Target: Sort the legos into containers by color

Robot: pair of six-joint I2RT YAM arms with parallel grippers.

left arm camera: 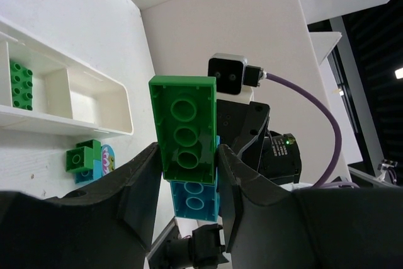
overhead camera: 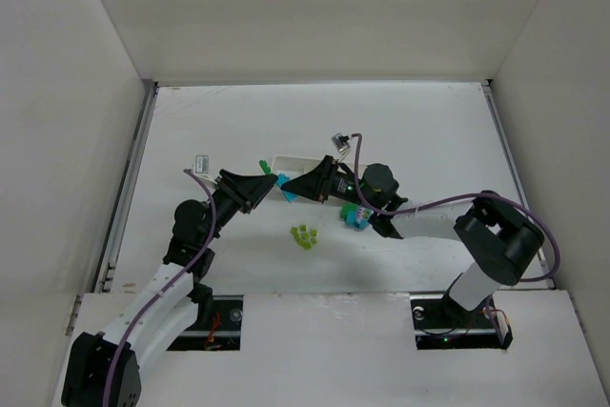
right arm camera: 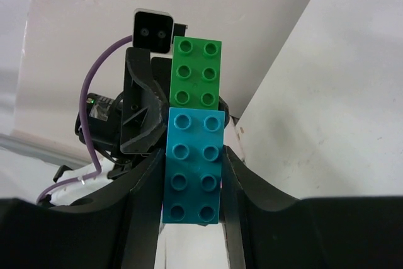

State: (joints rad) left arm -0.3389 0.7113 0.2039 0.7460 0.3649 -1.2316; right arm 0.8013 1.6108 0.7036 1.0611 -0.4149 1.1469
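Left gripper [left arm camera: 187, 162] clamps the green brick [left arm camera: 184, 114]. Right gripper [right arm camera: 192, 181] clamps the cyan brick [right arm camera: 192, 146] joined to it, over the middle of the worktop [overhead camera: 400, 131] beside the tray [left arm camera: 119, 105], largely visible from above.

Your left arm [overhead camera: 181, 254] and right arm [overhead camera: 438, 226] reach inward, wrists nose to nose, with your left gripper [left arm camera: 187, 162] clamped on a green brick [left arm camera: 184, 124] and your right gripper [right arm camera: 192, 168] pinching the cyan brick [right arm camera: 192, 130] stuck to it.
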